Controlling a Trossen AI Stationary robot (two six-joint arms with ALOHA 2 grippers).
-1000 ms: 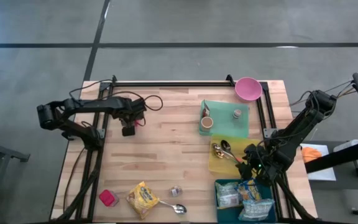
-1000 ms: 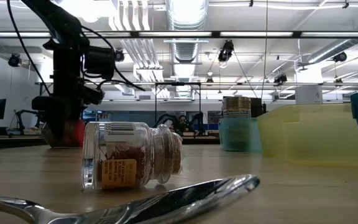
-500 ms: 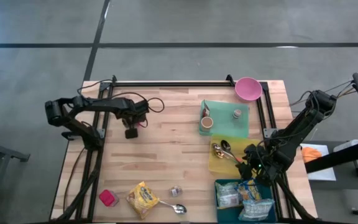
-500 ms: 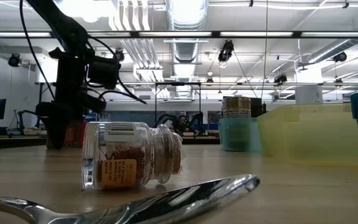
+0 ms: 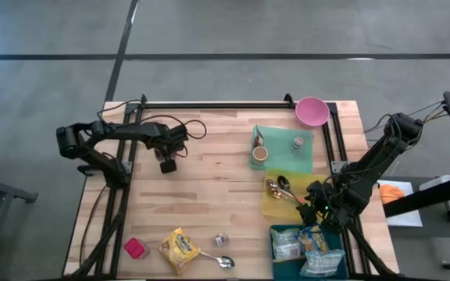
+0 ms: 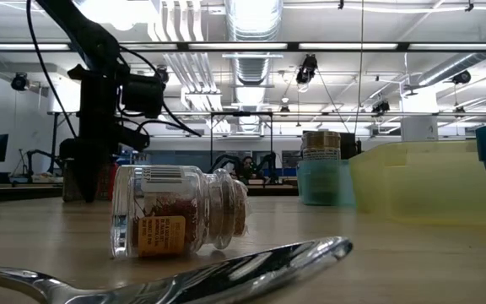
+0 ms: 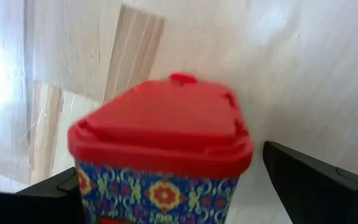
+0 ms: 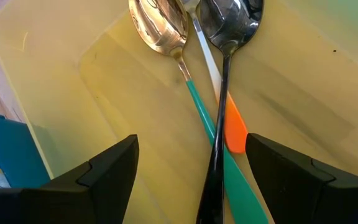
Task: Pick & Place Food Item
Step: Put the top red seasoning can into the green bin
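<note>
The wooden table (image 5: pixel 209 195) carries the green tray (image 5: pixel 283 160) towards its right side, and everything here is placed from that tray. The left gripper (image 5: pixel 166 165) hangs well apart to the tray's left, level with it, over a broad stretch of bare boards with open room on every side; the table's left rail is the nearest edge.

In the left wrist view the red-lidded tub (image 7: pixel 160 143) lies on its side on the boards between that gripper's spread fingers (image 7: pixel 316 183). One finger stands clear of the tub with bare wood showing between them. The other sits at the tub's opposite side, and contact there cannot be told. The hold is released, not clamped.

The tub has a rounded red lid with a small raised tab and a wall printed in blue with red and yellow ornaments.

The right gripper (image 5: pixel 312 199) waits over the yellow tray (image 5: pixel 276 207), which adjoins the green tray's near edge. Its fingers are parted and grasp nothing, above three spoons (image 8: pixel 222 81) lying in that tray.
</note>
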